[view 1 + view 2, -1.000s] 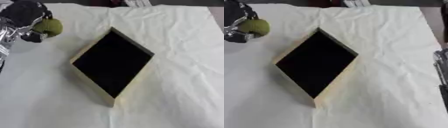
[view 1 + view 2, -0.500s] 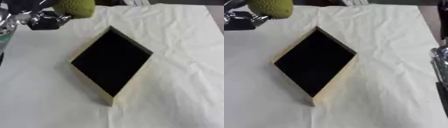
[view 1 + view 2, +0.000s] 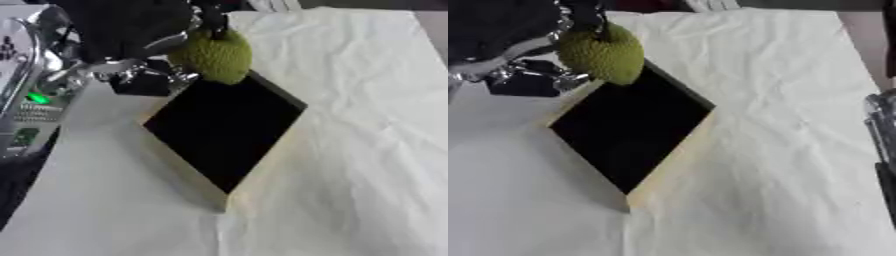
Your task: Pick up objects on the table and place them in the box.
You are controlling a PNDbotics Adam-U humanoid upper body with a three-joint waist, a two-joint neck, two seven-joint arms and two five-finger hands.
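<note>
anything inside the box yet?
Nothing shows inside the box: its interior is plain black. The far corner is covered by the green fruit that the left hand holds over it, so that part cannot be checked.

From my remote station I count one bumpy green fruit [image 3: 604,54] at upper left, one dark-lined wooden box [image 3: 671,162] mid-frame, one white cloth [image 3: 798,150] and two robot hands: left hand [image 3: 131,45], right hand [image 3: 883,145].
</note>
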